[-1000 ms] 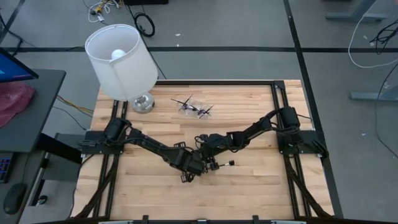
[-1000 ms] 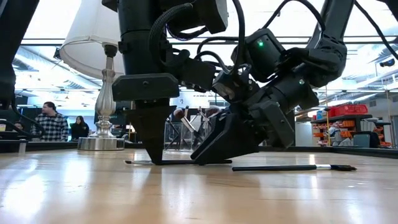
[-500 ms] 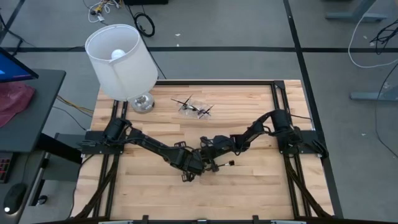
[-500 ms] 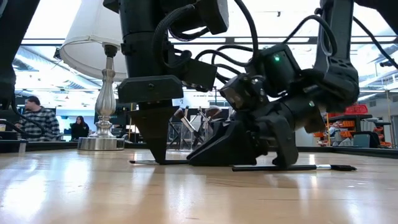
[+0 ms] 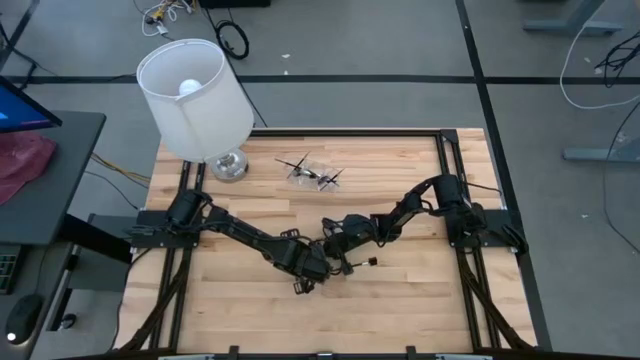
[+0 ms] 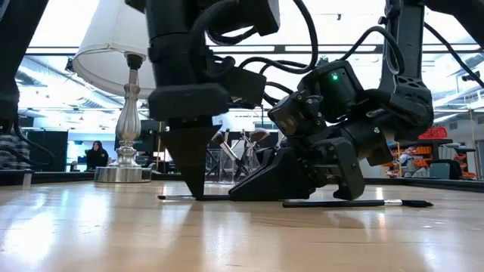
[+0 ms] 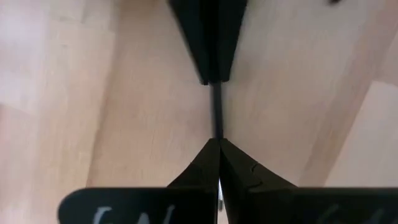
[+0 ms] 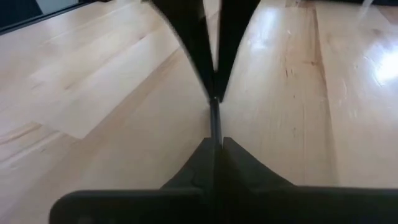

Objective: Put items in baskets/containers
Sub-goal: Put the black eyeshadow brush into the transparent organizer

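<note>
Low view shows a thin, stiff brush lying flat mid-tabletop, pinched by left gripper and right gripper. Light and slippery, it probably wants a mid-handle hold. Container waits near the far edge.

- Two dark arms were on the table, one gripper each: the left gripper and the right gripper.
- Two makeup brushes lay loose on the wood: one brush lying free, one thin brush between both grippers' closed tips.
- One clear container held several brushes, too small to count.
- One white-shaded lamp stood there.
- Several people showed in the room behind.
</note>
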Controlling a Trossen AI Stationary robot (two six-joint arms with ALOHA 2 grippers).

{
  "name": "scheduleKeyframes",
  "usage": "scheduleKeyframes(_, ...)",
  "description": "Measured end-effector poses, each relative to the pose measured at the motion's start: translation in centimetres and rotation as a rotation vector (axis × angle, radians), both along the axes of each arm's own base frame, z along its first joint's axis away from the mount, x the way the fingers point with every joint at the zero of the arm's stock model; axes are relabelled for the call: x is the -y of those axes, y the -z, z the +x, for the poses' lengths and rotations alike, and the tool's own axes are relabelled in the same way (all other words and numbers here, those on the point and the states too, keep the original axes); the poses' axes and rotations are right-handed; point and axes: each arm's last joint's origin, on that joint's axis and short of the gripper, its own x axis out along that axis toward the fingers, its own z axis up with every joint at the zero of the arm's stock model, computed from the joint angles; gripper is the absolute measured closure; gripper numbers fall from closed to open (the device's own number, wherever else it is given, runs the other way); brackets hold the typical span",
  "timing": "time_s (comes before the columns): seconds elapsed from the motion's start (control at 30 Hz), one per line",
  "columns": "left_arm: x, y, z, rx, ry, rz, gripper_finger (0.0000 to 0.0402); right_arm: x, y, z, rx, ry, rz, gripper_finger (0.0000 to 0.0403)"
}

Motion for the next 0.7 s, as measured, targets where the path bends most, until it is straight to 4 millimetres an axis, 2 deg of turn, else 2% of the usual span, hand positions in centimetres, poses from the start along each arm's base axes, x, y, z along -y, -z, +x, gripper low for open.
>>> scheduleKeyframes(0.13, 0.3, -1.4, 0.2, 0.005, -0.043, 0.041, 0.0397, 0.1, -0.7, 0.0, -0.013, 0.031, 0.016, 0.0393)
scheduleKeyframes(0.2, 0.6, -2.7, 0.3, 0.0, -0.043, 0.082, 0.0397, 0.1, -1.2, 0.0, -0.01, 0.035, 0.017, 0.0393)
scheduleKeyframes(0.3, 1.3, -5.4, 0.2, 0.014, -0.081, 0.178, 0.0397, 0.2, -2.1, -0.1, -0.033, 0.061, 0.026, 0.0393)
scheduleKeyframes(0.43, 2.9, -10.2, -1.0, 0.094, -0.13, 0.409, 0.0397, 0.6, -4.2, -0.6, -0.097, 0.128, -0.017, 0.0397)
scheduleKeyframes(0.5, 4.0, -12.8, -2.2, 0.164, -0.152, 0.525, 0.0397, 0.8, -5.9, -1.1, -0.136, 0.181, -0.055, 0.0398)
scheduleKeyframes(0.57, 5.6, -14.8, -3.0, 0.314, -0.154, 0.579, 0.0397, 1.0, -8.2, -1.6, -0.13, 0.208, -0.089, 0.0398)
scheduleKeyframes(0.63, 6.9, -17.2, -4.5, 0.424, -0.085, 0.623, 0.0397, 1.1, -11.4, -2.3, -0.073, 0.232, -0.133, 0.0397)
scheduleKeyframes(0.7, 7.3, -19.7, -6.1, 0.546, -0.085, 0.66, 0.0397, 1.2, -14.8, -3.3, 0.003, 0.264, -0.188, 0.0396)
